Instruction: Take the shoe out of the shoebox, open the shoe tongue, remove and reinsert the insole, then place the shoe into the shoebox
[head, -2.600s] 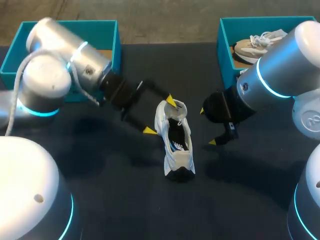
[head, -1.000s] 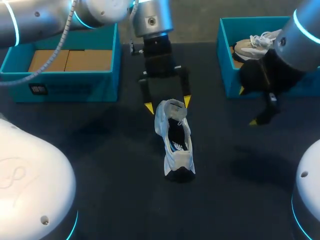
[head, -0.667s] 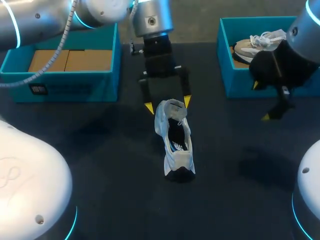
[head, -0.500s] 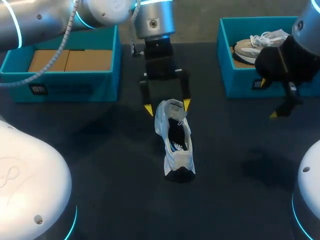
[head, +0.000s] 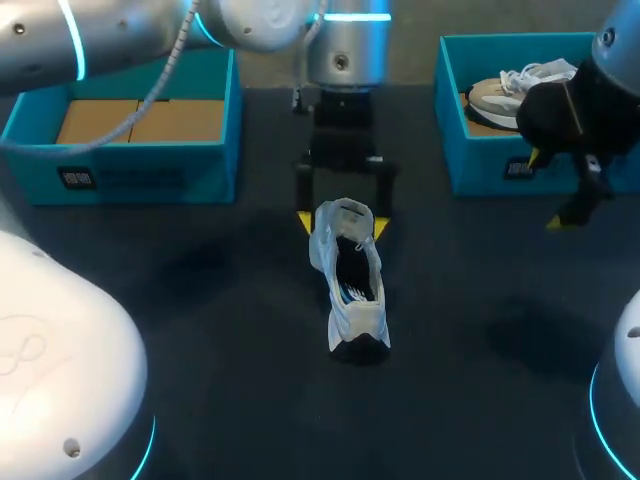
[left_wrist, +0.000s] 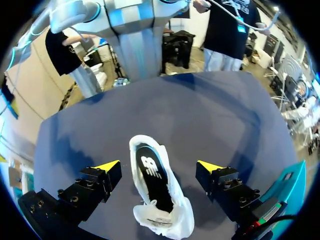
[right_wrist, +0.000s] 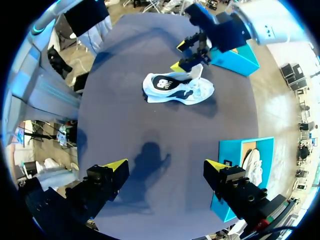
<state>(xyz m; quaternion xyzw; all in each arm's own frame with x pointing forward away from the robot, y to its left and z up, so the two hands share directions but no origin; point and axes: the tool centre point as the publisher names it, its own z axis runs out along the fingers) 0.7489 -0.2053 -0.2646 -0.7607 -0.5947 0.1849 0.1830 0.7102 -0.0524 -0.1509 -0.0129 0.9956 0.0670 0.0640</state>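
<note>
Shoe (head: 350, 285) lies in the middle of the table (head: 200, 310); I've swung my left claw (head: 342, 225) round to its far end, fingers spread either side, and backed my right claw (head: 546, 190), also spread, off rightward, so taking out the insole looks next.

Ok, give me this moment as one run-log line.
shoe: on table | left gripper: open, fingers either side of shoe, apart from it | right gripper: open, empty, by right shoebox
</note>
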